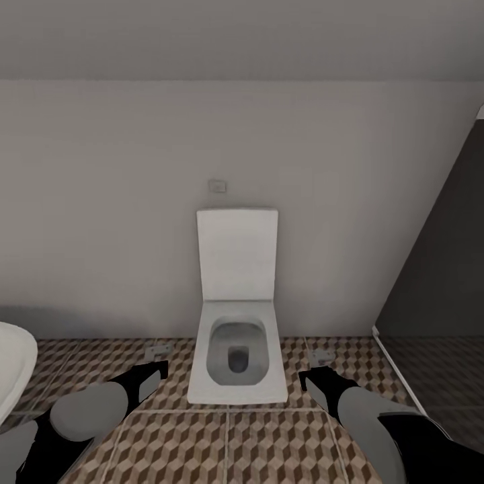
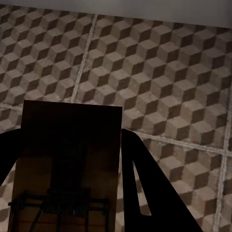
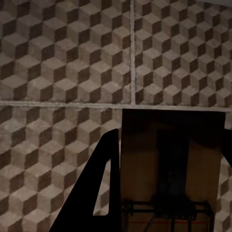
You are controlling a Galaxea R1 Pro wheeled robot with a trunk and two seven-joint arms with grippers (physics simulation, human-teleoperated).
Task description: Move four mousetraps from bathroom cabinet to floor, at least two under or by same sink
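Ahead, in the head view, a white squarish toilet (image 1: pixel 236 349) stands against the pale wall with its tall lid raised, a small flush plate (image 1: pixel 217 186) on the wall above it. The bathroom floor (image 1: pixel 222 444) of cube-patterned tiles spreads beneath, and the rounded white rim of the bathroom sink (image 1: pixel 15 366) shows at the left edge. Two mousetraps show at the grippers' tips, one (image 1: pixel 158 350) left of the toilet, the other (image 1: pixel 320 354) right of it. A dark panel (image 1: pixel 444 269) stands at the right.

The left gripper (image 2: pixel 72 193) is pinching a mousetrap (image 2: pixel 67 159) between its black fingers (image 2: pixel 145 188), held above the tiles (its grey wire spring is visible). Likewise the right gripper (image 3: pixel 166 193) is clamped on another mousetrap (image 3: pixel 171 154), its finger (image 3: pixel 96 193) touching the slab's edge. No writing can be read anywhere.
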